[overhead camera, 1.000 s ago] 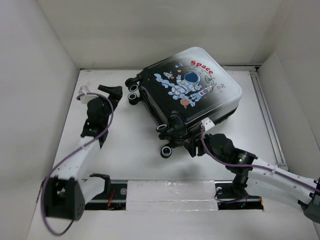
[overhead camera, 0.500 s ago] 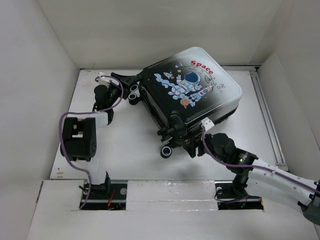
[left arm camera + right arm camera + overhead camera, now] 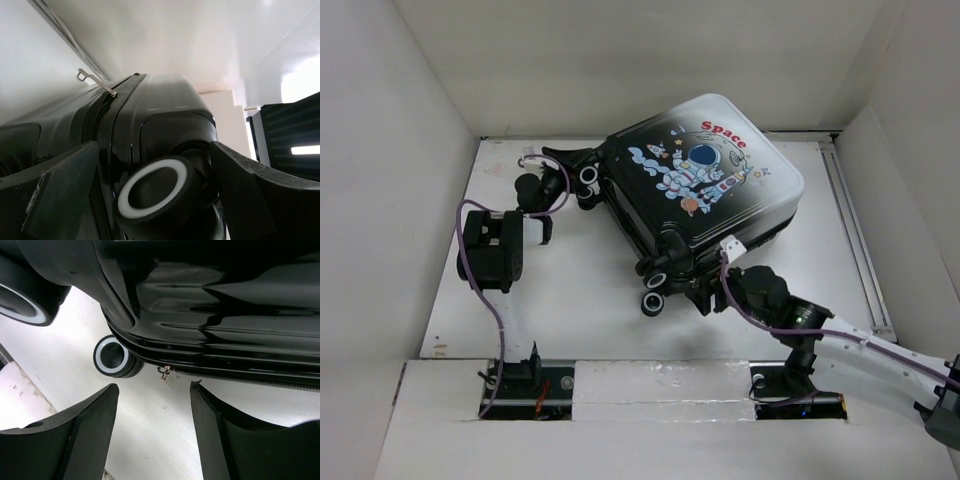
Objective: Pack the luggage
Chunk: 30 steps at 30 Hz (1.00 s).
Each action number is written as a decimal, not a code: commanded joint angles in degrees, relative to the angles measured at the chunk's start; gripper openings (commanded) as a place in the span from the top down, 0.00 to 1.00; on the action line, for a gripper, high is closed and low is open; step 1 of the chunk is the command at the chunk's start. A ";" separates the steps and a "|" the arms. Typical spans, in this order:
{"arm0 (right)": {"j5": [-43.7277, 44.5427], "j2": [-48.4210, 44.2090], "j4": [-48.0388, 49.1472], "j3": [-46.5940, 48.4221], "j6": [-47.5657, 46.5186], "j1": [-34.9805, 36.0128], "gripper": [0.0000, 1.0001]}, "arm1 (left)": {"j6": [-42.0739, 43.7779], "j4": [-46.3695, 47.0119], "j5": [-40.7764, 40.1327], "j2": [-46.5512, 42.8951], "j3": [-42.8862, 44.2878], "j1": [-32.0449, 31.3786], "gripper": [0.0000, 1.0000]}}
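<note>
The white-and-black left arm [image 3: 512, 325] stands up from its base, folded at the elbow, with the black two-finger left gripper [image 3: 570, 160] spread wide. The right arm [image 3: 860, 350] lies low and outstretched, with the right gripper [image 3: 713, 296] parted.

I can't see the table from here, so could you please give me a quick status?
Left gripper open, straddling a caster wheel. Right gripper open, just short of the zipper pull. Luggage closed, lying on the table. No obstruction seen.
</note>
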 commanded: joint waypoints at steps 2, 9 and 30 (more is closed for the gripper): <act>0.86 0.42 3.25 -0.37 -0.66 -0.33 0.35 | -2.32 17.18 1.25 0.61 3.29 -0.02 0.15; 2.01 -2.30 2.03 -0.37 1.10 -5.15 0.36 | -5.82 23.58 1.25 1.66 4.52 -0.02 0.58; -16.59 16.49 13.08 10.96 -9.44 -28.35 0.44 | -0.65 35.55 -6.57 -19.84 -31.15 1.03 1.00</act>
